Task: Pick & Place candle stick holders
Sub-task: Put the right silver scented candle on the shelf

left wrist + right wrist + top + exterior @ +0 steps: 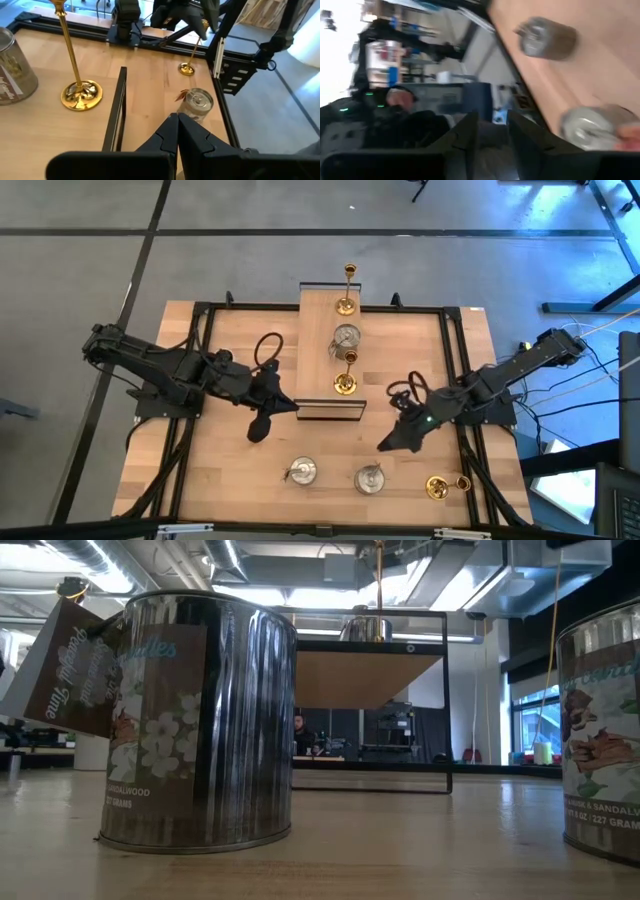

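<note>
Three holders are left on the bare wooden tabletop along its near edge, as we read it: two squat round silver tins and standing side by side, and a slim gold candlestick with a round base standing upright near the right corner. Just beyond them our right gripper hangs above the table, between the right-hand tin and the shelf; in its wrist view the two dark fingers stand a little apart with nothing between them, so we judge it empty, touching nothing. Level with it, our left gripper waits beside the near left corner of the shelf, its fingers pressed together on nothing. Farther on, the black-framed raised wooden shelf already carries three pieces in a row: an upright gold candlestick at its near end, a silver tin in the middle, and another gold candlestick at the far end. We reckon the job about half done, with three left to place
</note>
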